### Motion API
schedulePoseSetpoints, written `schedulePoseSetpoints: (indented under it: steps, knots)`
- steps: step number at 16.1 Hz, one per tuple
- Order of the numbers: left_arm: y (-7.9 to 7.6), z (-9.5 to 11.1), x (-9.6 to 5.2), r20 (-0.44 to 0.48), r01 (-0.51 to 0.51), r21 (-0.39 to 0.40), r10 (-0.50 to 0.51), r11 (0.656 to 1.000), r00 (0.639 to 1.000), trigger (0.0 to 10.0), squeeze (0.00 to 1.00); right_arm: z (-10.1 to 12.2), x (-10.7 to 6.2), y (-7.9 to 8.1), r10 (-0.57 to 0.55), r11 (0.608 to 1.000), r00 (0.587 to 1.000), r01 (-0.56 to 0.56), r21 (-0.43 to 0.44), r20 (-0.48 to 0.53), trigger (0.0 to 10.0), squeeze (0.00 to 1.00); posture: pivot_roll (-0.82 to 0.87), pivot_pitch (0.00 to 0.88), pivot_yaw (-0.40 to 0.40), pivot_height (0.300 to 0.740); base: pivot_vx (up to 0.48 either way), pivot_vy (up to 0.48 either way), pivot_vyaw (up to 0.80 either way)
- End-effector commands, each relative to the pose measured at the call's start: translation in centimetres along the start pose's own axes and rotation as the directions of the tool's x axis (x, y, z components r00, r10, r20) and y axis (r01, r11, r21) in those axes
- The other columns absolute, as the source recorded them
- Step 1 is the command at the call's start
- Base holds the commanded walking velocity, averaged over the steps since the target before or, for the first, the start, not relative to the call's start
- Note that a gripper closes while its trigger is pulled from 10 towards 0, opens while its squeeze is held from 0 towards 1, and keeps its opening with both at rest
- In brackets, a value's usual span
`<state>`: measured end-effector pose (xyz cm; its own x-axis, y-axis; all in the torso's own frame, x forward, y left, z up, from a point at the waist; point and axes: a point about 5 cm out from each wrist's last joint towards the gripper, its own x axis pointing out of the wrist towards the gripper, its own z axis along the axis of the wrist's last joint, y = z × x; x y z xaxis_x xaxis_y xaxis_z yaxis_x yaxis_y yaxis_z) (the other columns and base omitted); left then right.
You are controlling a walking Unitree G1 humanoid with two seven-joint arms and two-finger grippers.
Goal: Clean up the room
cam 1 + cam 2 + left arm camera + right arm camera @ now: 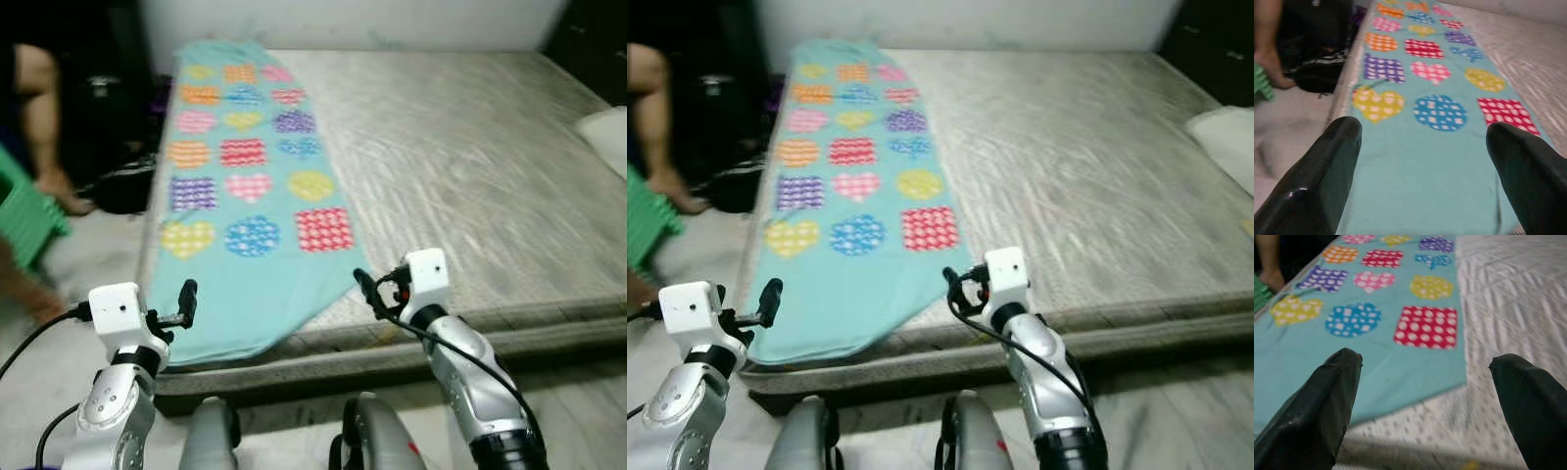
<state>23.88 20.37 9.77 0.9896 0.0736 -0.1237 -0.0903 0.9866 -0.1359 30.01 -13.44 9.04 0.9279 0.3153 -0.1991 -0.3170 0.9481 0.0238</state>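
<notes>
The robot stands at the foot of the bed [470, 147], both arms raised toward the near edge of the mattress. A long turquoise blanket [245, 284], printed with dotted hearts, circles and squares, lies flat along the bed's left side, running from the wall down to the foot, where its rounded end droops a little over the edge. It looks spread out rather than tidied, so I take it to be the thing to fold or gather.

The left claw [184, 304] hovers just off the blanket's near left corner, its fingers [1327, 171] parted wide and empty, the fabric visible between them in the wrist view. The right claw [370, 290] hangs by the blanket's right hem where it meets bare mattress, likewise spread and holding nothing. That pairing, one claw at each side of the loose end, seems meant for taking both corners at once so the cloth lifts evenly.

A white pillow [605, 132] sits at the bed's far right edge. Off to the left, on the floor, a person's leg [44, 117] and a green stool [24, 211] stand near a dark bag [122, 186], close enough to mind while moving.
</notes>
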Motion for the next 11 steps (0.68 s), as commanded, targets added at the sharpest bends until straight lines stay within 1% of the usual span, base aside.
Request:
schedulePoseSetpoints:
  steps: [1, 4, 8, 11]
  knots:
    - [-0.1, -0.2, -0.1, -0.007, -0.01, -0.002, 0.01, 1.0, 1.0, 10.0, 0.0, -0.1, 0.1, -0.2, 0.003, 1.0, 1.0, -0.003, -0.004, -0.009, 10.0, 0.0, -0.03, 0.123, -0.046, 0.621, 0.0, 0.0, 0.0]
    - [-0.2, -0.2, -0.2, -0.009, -0.015, -0.01, 0.015, 1.0, 1.0, 10.0, 0.0, -0.1, 0.1, -0.1, 0.025, 1.0, 0.999, -0.025, -0.015, -0.02, 10.0, 0.0, -0.03, 0.147, -0.055, 0.616, 0.0, 0.0, 0.0]
    - [-0.5, -0.6, -0.8, -0.024, -0.017, -0.028, 0.016, 0.999, 1.0, 10.0, 0.0, -0.5, -0.7, -0.4, 0.025, 1.0, 0.999, -0.026, -0.016, -0.04, 10.0, 0.0, -0.03, 0.172, -0.066, 0.616, 0.0, 0.0, 0.0]
    - [-1.0, -0.8, -1.1, -0.032, -0.021, -0.052, 0.019, 0.998, 0.999, 10.0, 0.0, -0.7, -1.2, -0.3, 0.043, 0.999, 0.997, -0.044, -0.026, -0.061, 10.0, 0.0, -0.05, 0.203, -0.081, 0.616, 0.0, 0.0, 0.0]
